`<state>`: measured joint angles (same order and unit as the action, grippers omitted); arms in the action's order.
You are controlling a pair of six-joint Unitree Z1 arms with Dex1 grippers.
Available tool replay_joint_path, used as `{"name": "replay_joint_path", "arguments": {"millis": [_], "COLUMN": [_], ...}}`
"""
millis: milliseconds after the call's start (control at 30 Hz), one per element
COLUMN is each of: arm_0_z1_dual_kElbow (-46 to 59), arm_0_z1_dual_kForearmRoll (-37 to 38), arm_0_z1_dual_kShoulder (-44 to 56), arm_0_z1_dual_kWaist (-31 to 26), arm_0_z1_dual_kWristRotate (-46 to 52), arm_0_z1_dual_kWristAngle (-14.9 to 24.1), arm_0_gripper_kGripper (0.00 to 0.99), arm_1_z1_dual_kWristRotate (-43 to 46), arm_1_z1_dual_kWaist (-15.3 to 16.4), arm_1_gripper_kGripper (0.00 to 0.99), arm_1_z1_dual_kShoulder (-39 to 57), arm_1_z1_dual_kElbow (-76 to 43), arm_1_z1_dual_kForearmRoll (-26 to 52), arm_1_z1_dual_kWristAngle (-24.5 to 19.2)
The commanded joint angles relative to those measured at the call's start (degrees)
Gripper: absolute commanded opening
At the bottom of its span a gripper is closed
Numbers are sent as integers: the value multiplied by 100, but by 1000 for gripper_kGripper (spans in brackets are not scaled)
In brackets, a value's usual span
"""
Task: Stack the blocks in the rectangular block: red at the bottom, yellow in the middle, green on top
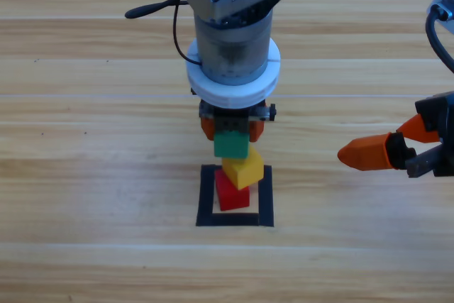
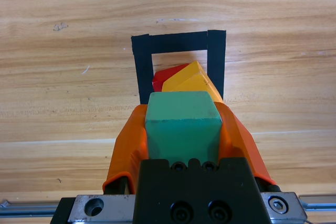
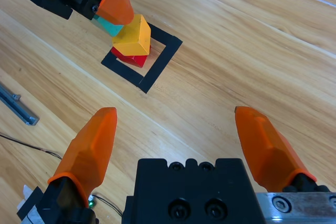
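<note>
Left gripper (image 1: pixel 231 131) clamps the green cube (image 1: pixel 231 144) just behind and above the yellow cube (image 1: pixel 242 169), which sits skewed on red (image 1: pixel 230 194) inside the tape rectangle (image 1: pixel 208 195). Right gripper (image 1: pixel 369 152) waits splayed near the table's right edge.

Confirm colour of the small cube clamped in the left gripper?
Teal-green cube, held by the left gripper; clearest in the left wrist view.
</note>
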<state>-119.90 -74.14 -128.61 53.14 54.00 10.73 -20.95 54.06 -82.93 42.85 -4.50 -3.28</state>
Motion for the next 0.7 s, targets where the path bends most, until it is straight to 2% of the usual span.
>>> {"name": "replay_joint_path", "arguments": {"millis": [33,700], "arm_0_z1_dual_kElbow": [19,-78], "arm_0_z1_dual_kForearmRoll": [-21,14], "arm_0_z1_dual_kShoulder": [-279,-446], "arm_0_z1_dual_kWaist": [108,108], "arm_0_z1_dual_kWristRotate": [-39,-39], "arm_0_z1_dual_kWristAngle": [88,70], "arm_0_gripper_kGripper": [175,176], "arm_1_z1_dual_kWristRotate": [65,65], "arm_1_z1_dual_kWaist": [-142,-142], "arm_1_gripper_kGripper": [990,990], "arm_1_z1_dual_kShoulder": [128,128], "arm_1_z1_dual_kElbow": [-190,-199], "arm_1_z1_dual_kForearmRoll": [125,125], "arm_1_z1_dual_kWristAngle": [3,30]}}
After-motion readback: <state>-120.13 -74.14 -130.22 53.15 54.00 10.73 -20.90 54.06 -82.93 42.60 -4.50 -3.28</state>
